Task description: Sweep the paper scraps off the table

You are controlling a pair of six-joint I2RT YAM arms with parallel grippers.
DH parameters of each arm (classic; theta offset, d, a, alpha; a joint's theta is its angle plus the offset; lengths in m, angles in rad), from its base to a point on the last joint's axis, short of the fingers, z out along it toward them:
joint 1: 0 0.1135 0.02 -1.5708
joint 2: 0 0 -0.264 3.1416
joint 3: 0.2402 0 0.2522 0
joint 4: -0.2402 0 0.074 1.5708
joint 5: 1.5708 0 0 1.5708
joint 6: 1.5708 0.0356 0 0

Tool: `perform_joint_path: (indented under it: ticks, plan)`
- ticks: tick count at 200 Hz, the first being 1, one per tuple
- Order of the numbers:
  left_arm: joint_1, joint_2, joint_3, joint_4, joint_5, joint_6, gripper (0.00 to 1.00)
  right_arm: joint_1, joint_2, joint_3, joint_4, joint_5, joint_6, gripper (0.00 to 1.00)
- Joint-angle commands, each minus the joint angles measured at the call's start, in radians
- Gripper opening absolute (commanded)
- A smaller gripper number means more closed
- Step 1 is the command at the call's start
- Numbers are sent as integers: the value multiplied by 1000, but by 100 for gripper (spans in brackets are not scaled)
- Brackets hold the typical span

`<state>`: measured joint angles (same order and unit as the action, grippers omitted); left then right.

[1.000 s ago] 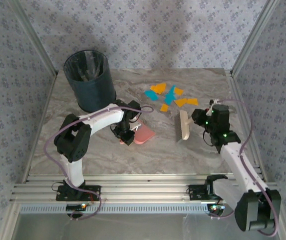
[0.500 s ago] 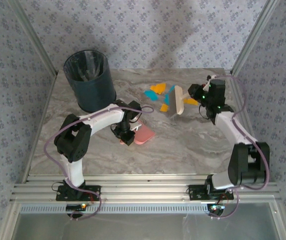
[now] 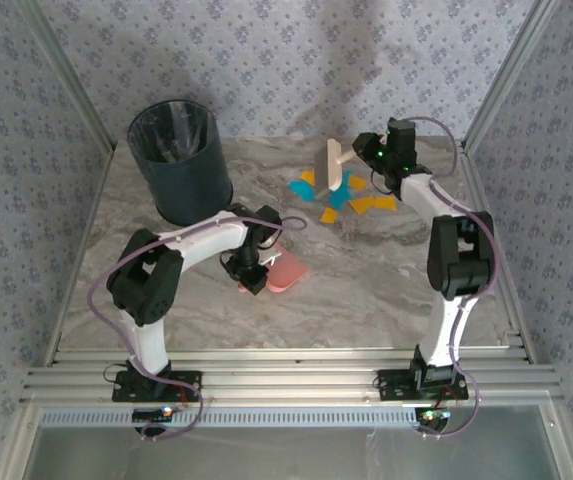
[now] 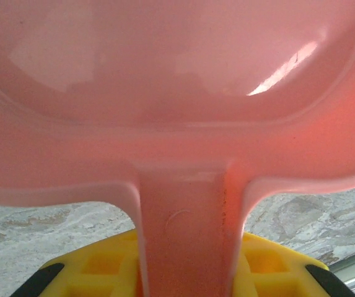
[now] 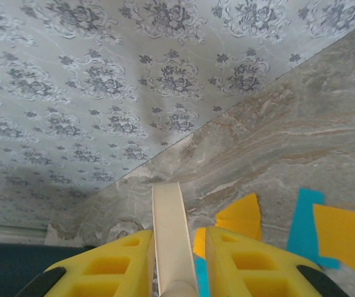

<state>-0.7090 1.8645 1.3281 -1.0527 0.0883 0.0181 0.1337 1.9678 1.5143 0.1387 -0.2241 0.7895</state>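
Observation:
The paper scraps, teal and orange, lie in a cluster at the far centre-right of the table. My right gripper is shut on a cream brush, which stands over the far edge of the cluster. In the right wrist view the brush runs between my yellow fingers, with orange scraps and a teal scrap below. My left gripper is shut on the handle of the pink dustpan, near the table's middle. The left wrist view looks into the dustpan.
A dark bin with a clear liner stands at the far left of the table. Patterned walls close in the back and both sides. An aluminium rail runs along the near edge.
My right arm has swung the brush from the right-middle of the table up to the far side, behind the scraps. The left arm and dustpan have stayed put.

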Motion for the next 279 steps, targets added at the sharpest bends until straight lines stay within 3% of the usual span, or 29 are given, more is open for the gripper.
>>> perform_joint_path:
  ticks: [1,58,92,172,279]
  plan:
    - [-2,-37,-16,-26,-12,14,0,19,81,128,-56,31,56,0]
    - [-1,-49,-31,-24,-8,14,0,48,203,270,-172,124,102,0]
    - [-1,-60,-41,-20,-5,14,0,67,199,260,-274,196,87,0]
    - [-1,-69,-59,-20,-32,12,0,118,56,25,-319,225,-32,0]
    - [-3,-97,-96,-74,-47,13,0,209,-251,-312,-360,310,-206,0]
